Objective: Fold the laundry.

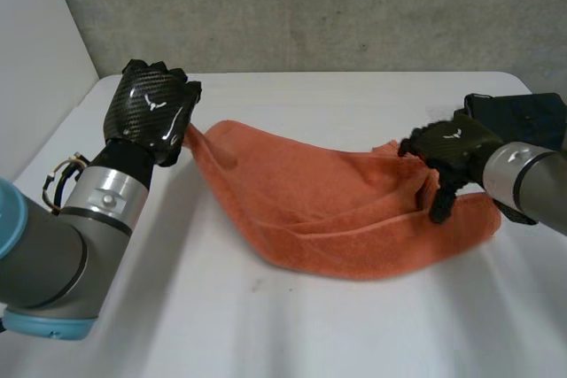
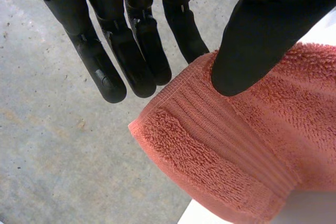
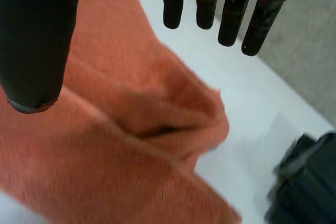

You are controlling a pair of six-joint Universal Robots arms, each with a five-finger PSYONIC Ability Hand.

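An orange towel [image 1: 337, 210] lies loosely bunched across the middle of the white table [image 1: 266, 325]. My left hand [image 1: 152, 112] is raised at the towel's far left corner. In the left wrist view the thumb [image 2: 252, 51] pinches that ribbed corner [image 2: 210, 140] against the fingers [image 2: 131, 61], so the hand is shut on it. My right hand [image 1: 452, 152] hovers over the towel's right end. There its fingers [image 3: 231, 14] are straight and apart from the thumb [image 3: 34, 51], open and holding nothing, with a crumpled fold of the towel [image 3: 157, 124] under the palm.
A black folded item [image 1: 523, 117] lies at the table's right edge, just behind my right hand, and it also appears beside the towel's end [image 3: 310, 182]. A grey wall [image 1: 310, 6] stands behind the table.
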